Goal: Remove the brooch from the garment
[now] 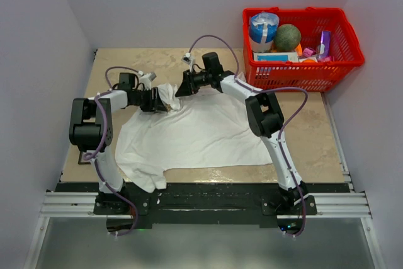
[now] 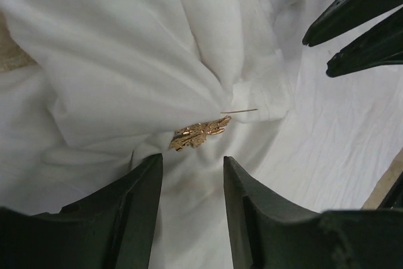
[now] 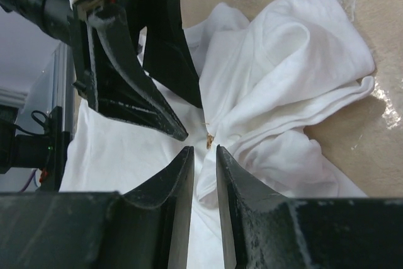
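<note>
Left wrist view, nearest first: the left claw [image 2: 192,159] holds its two dark fingers parted with nothing between them, tips just short of the brooch [image 2: 198,133]. The brooch is a small jagged gold spray sitting on a bunched fold of the white garment [image 2: 126,61], and its thin pin [image 2: 240,111] pokes out of the fold beside it. Beyond, the right claw [image 2: 318,55] points in from the opposite side, jaws only narrowly apart and empty. The garment lies crumpled on the bench [image 1: 315,137], with a red basket [image 1: 352,61] at the far corner. The step looks like the approach to grasp. Next, one claw likely needs to pinch the brooch while the other steadies the cloth.
</note>
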{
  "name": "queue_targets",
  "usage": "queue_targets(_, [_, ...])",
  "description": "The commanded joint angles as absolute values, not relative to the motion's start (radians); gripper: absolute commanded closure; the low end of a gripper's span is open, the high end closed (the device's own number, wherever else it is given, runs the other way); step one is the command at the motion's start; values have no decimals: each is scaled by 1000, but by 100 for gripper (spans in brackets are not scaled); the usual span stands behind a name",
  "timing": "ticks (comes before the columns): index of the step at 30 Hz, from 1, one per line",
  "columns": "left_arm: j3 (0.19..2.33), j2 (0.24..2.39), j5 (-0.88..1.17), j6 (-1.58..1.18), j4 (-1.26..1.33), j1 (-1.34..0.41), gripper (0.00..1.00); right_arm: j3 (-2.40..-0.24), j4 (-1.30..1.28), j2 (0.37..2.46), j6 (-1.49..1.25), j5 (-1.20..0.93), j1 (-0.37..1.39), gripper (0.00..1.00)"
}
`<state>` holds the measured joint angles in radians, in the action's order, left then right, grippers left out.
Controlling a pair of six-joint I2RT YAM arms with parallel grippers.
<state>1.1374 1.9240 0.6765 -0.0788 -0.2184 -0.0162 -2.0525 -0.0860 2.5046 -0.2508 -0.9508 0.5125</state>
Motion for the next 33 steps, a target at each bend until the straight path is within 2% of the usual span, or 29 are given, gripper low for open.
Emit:
queue_targets(1, [1184, 1973, 728, -158, -158, 30, 50, -2023, -118, 2428, -215, -948, 529, 74])
queue_targets(6, [1200, 2031, 902, -235, -72, 44, 45, -2017, -129, 2442, -219, -943, 540, 73])
queue_targets(11, [1203, 2060, 997, -294, 18, 44, 50, -2042, -140, 2451, -213, -928, 543, 73])
queue_targets(18, [1197, 2037, 1002, -325, 17, 60, 54, -2089, -166, 2471, -193, -917, 569, 73])
queue_targets(33, [1117, 2009, 1045, -376, 81, 84, 53, -2115, -186, 2537, -227, -796, 604, 66])
